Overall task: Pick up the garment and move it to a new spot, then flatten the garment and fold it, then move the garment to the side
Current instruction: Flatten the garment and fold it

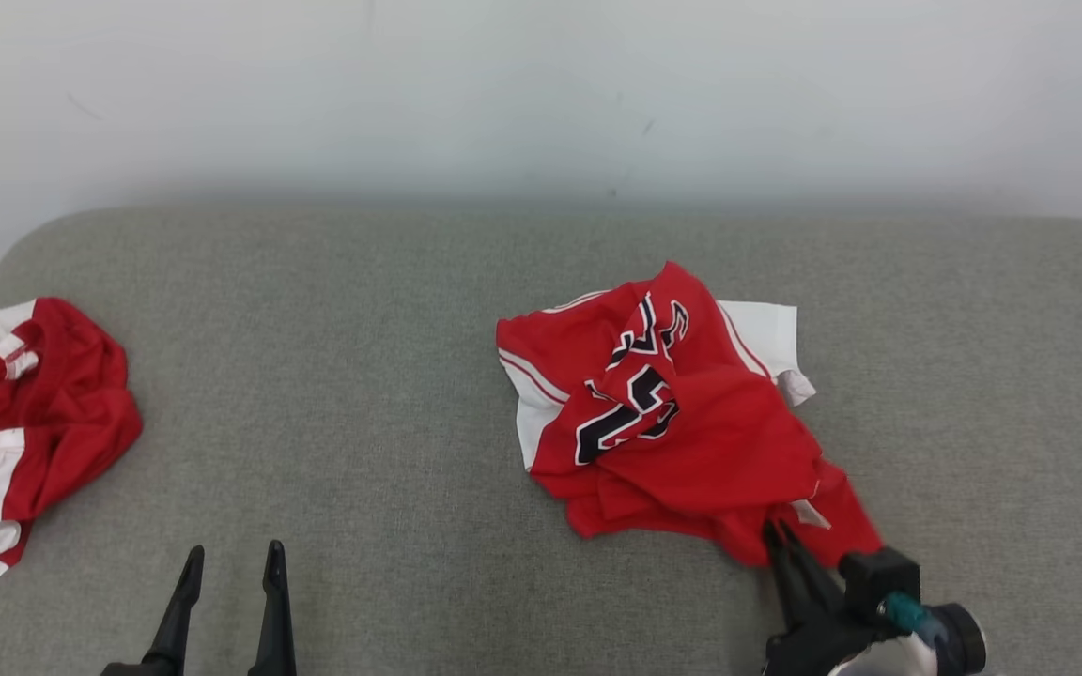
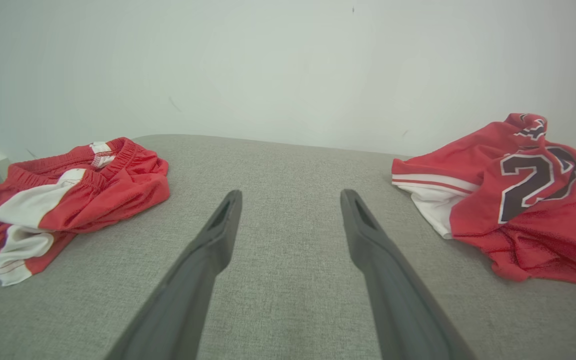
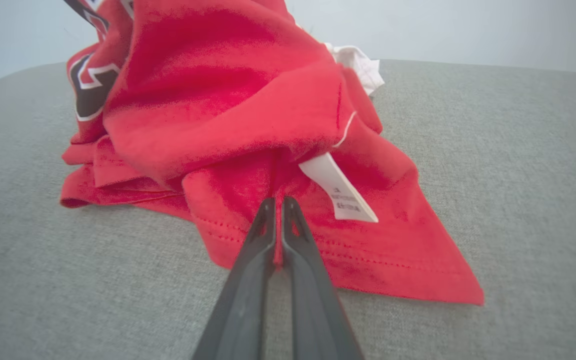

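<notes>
The garment [image 1: 682, 422] is a crumpled red jersey with white trim and dark numbers, lying right of centre on the grey surface. It also appears at the right of the left wrist view [image 2: 518, 195]. My right gripper [image 1: 774, 533] is shut on the jersey's near hem; in the right wrist view [image 3: 278, 202] a pinch of red cloth sits between the closed fingers, beside a white label [image 3: 340, 192]. My left gripper [image 1: 231, 554] stands open at the lower left, apart from any cloth, with nothing between its fingers [image 2: 218, 225].
A second red and white garment [image 1: 20, 422] lies bunched at the far left edge of the grey padded surface [image 1: 344, 376], seen too in the left wrist view [image 2: 63, 190]. A pale wall [image 1: 541, 94] rises behind. Bare grey fabric spreads between the two garments.
</notes>
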Robot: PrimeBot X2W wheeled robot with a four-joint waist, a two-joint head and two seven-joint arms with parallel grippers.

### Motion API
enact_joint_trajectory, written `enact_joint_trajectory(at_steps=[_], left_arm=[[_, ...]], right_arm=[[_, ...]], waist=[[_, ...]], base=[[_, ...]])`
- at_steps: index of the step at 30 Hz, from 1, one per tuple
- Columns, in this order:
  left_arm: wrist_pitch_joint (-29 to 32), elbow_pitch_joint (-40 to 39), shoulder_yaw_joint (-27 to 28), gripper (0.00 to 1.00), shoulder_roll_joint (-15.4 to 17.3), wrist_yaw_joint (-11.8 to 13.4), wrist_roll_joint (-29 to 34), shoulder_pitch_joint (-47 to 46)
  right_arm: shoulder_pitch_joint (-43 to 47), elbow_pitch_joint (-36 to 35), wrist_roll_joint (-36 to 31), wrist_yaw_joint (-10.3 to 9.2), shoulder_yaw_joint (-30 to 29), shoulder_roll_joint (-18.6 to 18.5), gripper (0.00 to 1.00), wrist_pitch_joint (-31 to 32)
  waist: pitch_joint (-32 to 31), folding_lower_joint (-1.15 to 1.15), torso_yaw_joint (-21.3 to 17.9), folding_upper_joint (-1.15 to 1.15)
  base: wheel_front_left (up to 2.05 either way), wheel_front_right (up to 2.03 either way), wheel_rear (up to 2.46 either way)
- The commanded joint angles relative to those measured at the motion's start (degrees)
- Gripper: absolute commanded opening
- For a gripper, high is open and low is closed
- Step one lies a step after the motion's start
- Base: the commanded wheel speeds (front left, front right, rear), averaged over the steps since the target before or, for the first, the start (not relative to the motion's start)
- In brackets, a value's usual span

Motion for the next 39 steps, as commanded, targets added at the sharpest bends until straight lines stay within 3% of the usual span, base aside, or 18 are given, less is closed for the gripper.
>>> enact_joint_trajectory(at_steps=[1,7,14,22,29,39], left_arm=[[-0.14,0.21,-0.14,1.0,-0.05,0.08,-0.34,1.17],[-0.14,-0.15,-0.47,1.0,-0.02,0.08,-0.94,1.07],[-0.14,-0.53,-0.34,1.0,0.02,0.08,-1.42,1.35],[-0.14,-0.53,-0.51,1.0,0.06,0.08,-1.75,0.81],[-0.14,-0.19,-0.48,1.0,0.03,0.08,-2.01,0.34],[-0.14,-0.1,-0.24,1.0,-0.01,0.08,-2.15,-0.06]], right_arm=[[3.09,-3.02,1.39,0.17,1.41,0.06,0.0,-0.09],[12.59,-15.44,3.28,0.17,7.82,-2.16,0.0,-0.09],[21.12,-25.01,4.23,0.17,10.96,-5.56,0.0,-0.1],[28.21,-26.8,5.36,0.17,11.64,-10.52,0.0,-0.09],[24.74,-27.87,5.21,0.14,8.45,-11.74,0.0,-0.09],[18.56,-24.95,6.44,0.14,-3.51,-17.77,0.0,-0.09]], waist=[[-1.73,0.0,-0.98,0.0],[-3.08,0.0,-2.04,0.0],[-2.89,0.0,-3.95,0.0],[-2.0,0.0,-5.54,0.0],[-1.63,0.0,-6.31,0.0],[-1.74,0.0,-5.54,0.0]], base=[[0.0,0.0,0.0],[0.0,0.0,0.0],[0.0,0.0,0.0],[0.0,0.0,0.0],[0.0,0.0,0.0],[0.0,0.0,0.0]])
